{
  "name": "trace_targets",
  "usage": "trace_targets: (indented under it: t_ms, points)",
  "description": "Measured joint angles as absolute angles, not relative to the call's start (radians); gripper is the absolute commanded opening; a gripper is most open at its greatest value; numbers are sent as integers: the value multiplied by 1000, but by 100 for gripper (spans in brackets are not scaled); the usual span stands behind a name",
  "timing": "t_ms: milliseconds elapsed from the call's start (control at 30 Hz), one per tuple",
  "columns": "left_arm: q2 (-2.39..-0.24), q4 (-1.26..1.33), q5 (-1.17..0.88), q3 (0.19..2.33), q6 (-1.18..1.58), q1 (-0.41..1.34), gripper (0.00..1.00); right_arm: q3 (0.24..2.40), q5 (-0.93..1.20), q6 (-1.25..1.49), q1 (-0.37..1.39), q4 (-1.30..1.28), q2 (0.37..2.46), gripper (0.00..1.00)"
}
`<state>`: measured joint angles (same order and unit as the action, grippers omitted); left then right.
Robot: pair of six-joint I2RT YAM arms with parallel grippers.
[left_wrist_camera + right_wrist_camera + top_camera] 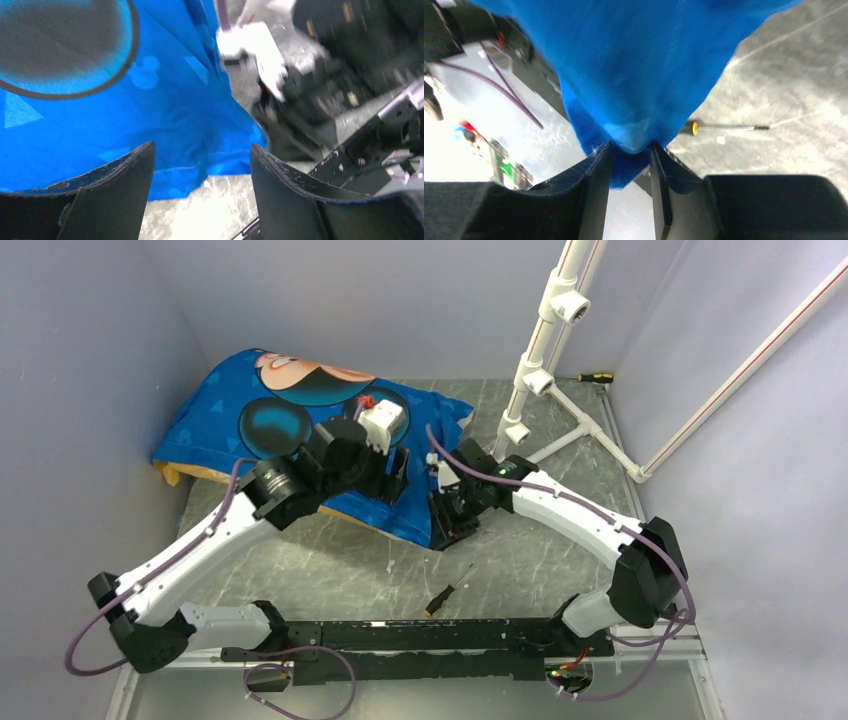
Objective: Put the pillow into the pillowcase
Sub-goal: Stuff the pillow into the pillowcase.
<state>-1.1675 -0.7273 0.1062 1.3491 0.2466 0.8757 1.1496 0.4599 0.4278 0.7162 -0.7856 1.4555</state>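
The blue pillowcase [240, 410] with the cartoon mouse print lies plump on the back left of the table, an orange edge showing at its left. The pillow is hidden. My left gripper [395, 478] hovers over the case's near right edge; in the left wrist view it [202, 155] is open, with the blue cloth [150, 100] and table beneath. My right gripper [446, 525] is at the case's near right corner. In the right wrist view it [631, 148] is opening around a bunched tip of the blue pillowcase [634, 75] between its fingers.
A small screwdriver [445, 592] lies on the marbled table near the arm bases, also seen as the screwdriver [724, 128] in the right wrist view. A white pipe frame [540, 360] stands at the back right with a yellow-handled screwdriver [597, 377] behind it. Grey walls close in on three sides.
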Motion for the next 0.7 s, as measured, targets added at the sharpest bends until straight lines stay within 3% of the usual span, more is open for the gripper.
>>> trace_targets:
  t_ms: [67,133,200,533,700]
  points:
    - [-1218,-730,122,1394,266,850,74,1159,435,401,758,-843,1456,51]
    - [-1270,-731,130,1408,288,825,74,1167,411,385,790,-881,1447,75]
    - [-1306,-746,130,1406,307,798,75,1187,360,380,795,-904,1428,84]
    - [-1298,-776,116,1352,392,527,84,1686,75,387,722,-841,1564,90]
    - [-1296,-766,91,1354,388,434,85,1743,-16,407,634,-782,1678,88]
